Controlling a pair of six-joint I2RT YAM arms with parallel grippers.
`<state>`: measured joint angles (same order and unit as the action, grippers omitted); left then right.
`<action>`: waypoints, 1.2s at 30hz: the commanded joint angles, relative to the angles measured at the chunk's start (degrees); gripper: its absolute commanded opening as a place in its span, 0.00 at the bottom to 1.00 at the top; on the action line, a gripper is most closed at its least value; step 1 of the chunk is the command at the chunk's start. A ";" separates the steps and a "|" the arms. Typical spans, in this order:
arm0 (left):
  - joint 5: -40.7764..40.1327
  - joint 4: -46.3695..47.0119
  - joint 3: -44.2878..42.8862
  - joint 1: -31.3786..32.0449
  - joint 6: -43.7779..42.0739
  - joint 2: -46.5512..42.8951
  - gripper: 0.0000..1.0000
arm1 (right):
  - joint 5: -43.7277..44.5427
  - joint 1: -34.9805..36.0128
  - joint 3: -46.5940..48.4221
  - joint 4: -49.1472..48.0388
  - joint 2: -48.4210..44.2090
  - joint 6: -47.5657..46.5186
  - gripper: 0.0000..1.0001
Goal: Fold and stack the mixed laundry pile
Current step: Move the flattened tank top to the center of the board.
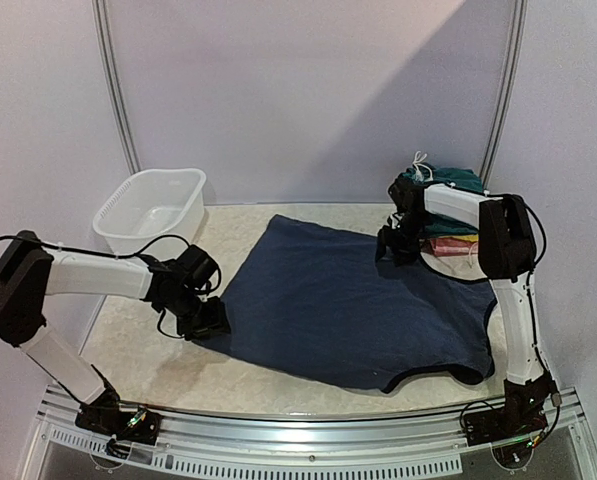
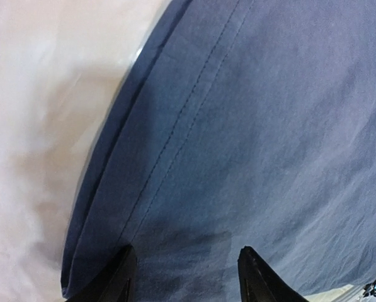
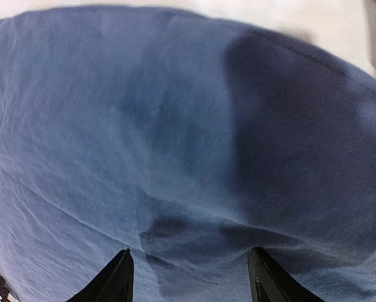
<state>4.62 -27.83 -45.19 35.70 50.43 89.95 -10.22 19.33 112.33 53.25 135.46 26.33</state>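
White tub (image 1: pixel 150 208) sits far left, apart from the cloth. Left gripper (image 1: pixel 206 318) is at the navy T-shirt's (image 1: pixel 348 300) left hem, fingers spread, tips at the fabric. Shirt lies spread flat mid-table. Right gripper (image 1: pixel 396 246) is on its far right corner, fingers also spread, a wrinkle between them. Teal shorts (image 1: pixel 450 180) are stacked just behind it.

Top cam sits high behind arm bases (image 1: pixel 128 425), looks fwd/down over whole table (image 1: pixel 148 350); both wrist cams face down, v close on navy T-shirt (image 1: pixel 348 300), also in top view
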 commanded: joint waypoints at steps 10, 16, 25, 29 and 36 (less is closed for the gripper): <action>-0.54 -10.66 17.98 4.62 14.67 -21.88 0.56 | -8.18 4.01 24.45 5.53 19.47 -1.42 0.60; -1.02 -12.15 17.78 4.81 16.41 -25.75 0.57 | -10.64 4.00 27.49 -1.35 21.47 -1.28 0.60; -8.06 -21.75 8.95 4.81 10.88 -30.45 0.82 | -8.00 4.04 26.20 0.76 13.04 -7.31 0.67; -13.93 -30.06 3.39 4.58 7.56 -32.48 0.99 | -6.34 4.05 19.27 -0.50 4.77 -7.97 0.71; -15.95 -33.66 -0.05 1.51 1.44 -34.93 0.99 | -2.61 5.52 -2.60 -4.41 -14.95 -4.44 0.75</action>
<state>-8.38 -56.27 -43.51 39.18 56.90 55.72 -16.19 23.40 118.41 51.29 132.20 20.29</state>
